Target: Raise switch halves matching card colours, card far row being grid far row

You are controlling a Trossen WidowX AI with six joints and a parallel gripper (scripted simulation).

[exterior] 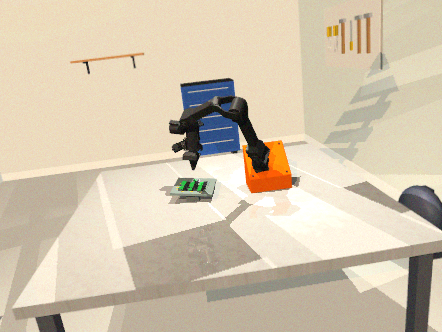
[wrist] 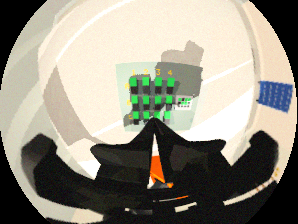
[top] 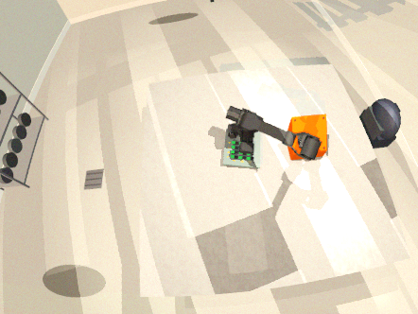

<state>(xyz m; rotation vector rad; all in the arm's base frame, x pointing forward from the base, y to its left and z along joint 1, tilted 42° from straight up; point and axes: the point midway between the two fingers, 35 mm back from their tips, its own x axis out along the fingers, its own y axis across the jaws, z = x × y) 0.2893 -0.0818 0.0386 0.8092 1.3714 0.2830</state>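
Note:
The switch panel [top: 225,159] [exterior: 211,187] [wrist: 122,74] is a pale grey-green plate with switches in rows A, B, C and columns 1 to 4. Each visible switch, such as A2 [wrist: 146,81], has a green far half and a dark near half; which halves are raised is too small to tell. The small white card [wrist: 184,102] lies right of row B, with green and dark squares too small to read surely. My gripper [exterior: 193,167] [wrist: 153,120] is shut and empty, raised above the panel. Its tips hide part of row C's near edge in the wrist view.
The orange base block [top: 309,124] [exterior: 274,182] stands on the table beside the panel. A blue drawer cabinet [exterior: 215,135] stands behind the table. A dark helmet-like object [top: 383,122] [exterior: 422,202] is off to the right. Shadows cross the table and part of the panel.

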